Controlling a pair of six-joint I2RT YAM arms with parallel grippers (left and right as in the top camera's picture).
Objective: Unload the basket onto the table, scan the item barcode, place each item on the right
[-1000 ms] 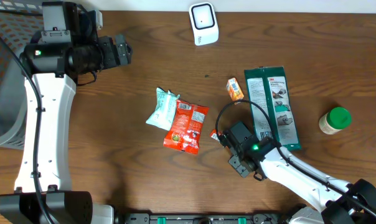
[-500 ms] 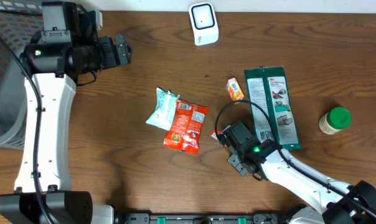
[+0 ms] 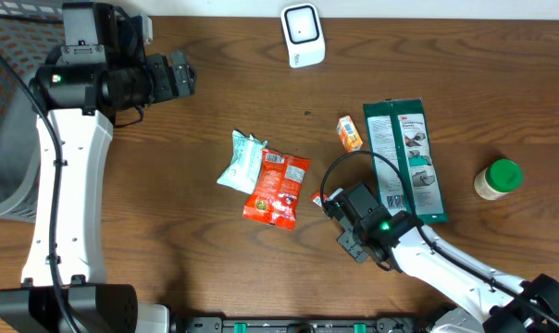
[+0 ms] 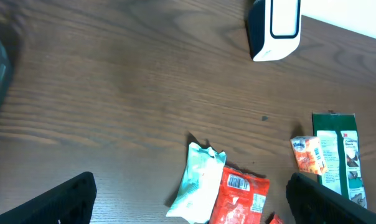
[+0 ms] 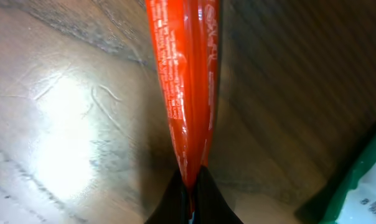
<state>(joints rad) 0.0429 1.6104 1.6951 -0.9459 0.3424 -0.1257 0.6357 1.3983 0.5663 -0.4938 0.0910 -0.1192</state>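
The right gripper is clenched on a small red packet, so the pick-up seems done; next comes lifting it toward the white scanner, while the left gripper waits wide open.

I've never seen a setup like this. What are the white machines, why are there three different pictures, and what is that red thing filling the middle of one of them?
These are two robot arms at a wooden table, each ending in a two-finger gripper. One picture comes from a camera fixed above the table; the other two come from cameras mounted on the arms' wrists.

On the table lie a red snack packet, a pale green packet beside it, a small orange packet, a long green package, a green-capped bottle and a white barcode scanner.

The left gripper hangs open over the table, holding nothing. The right gripper has closed on a small red sachet; its wrist camera is so close that the sachet fills the middle of the view. From above, only the sachet's tip shows.
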